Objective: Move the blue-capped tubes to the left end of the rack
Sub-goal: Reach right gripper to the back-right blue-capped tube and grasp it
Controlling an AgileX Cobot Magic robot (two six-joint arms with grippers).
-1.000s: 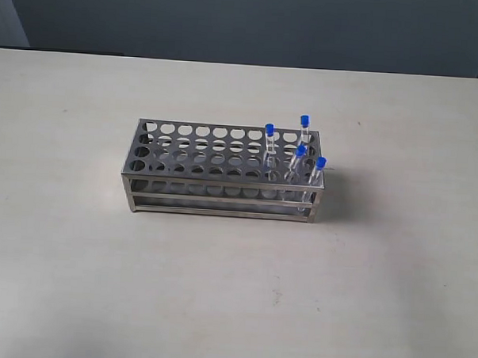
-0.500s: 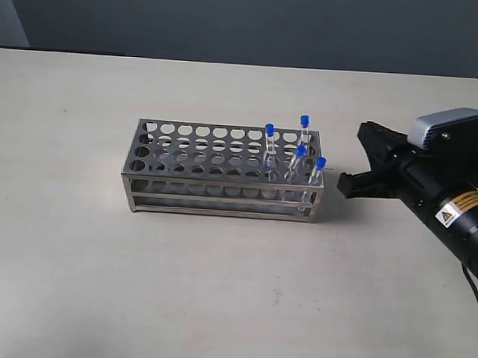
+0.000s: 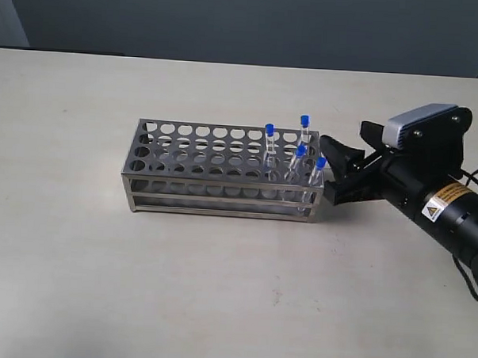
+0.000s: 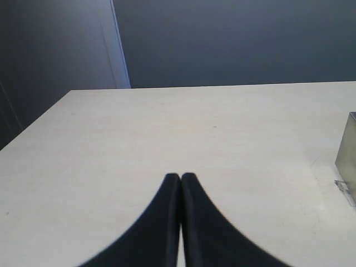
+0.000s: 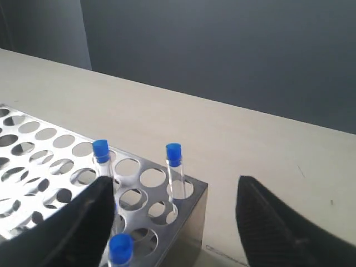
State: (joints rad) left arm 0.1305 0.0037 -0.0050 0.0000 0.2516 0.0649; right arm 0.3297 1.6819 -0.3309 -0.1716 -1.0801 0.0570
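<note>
While the rack point(image 3: 214, 195) sits where it sat a second ago, near the middle of the desk point(image 3: 218, 297), the right gripper point(image 3: 327, 170) is what has changed. It was out of the exterior view then, and half a second ago it was well off to the right. Now it has closed in on the rack's right end. Its fingers point(image 5: 83, 228) are spread wide, one off each corner of that end, and I cannot tell whether they touch the steel. The four blue-capped tubes point(image 3: 270, 149) stand unmoved in the same holes at the right end, none gripped. The left gripper point(image 4: 179, 178) hovers over bare desk with its fingers pressed together.
</note>
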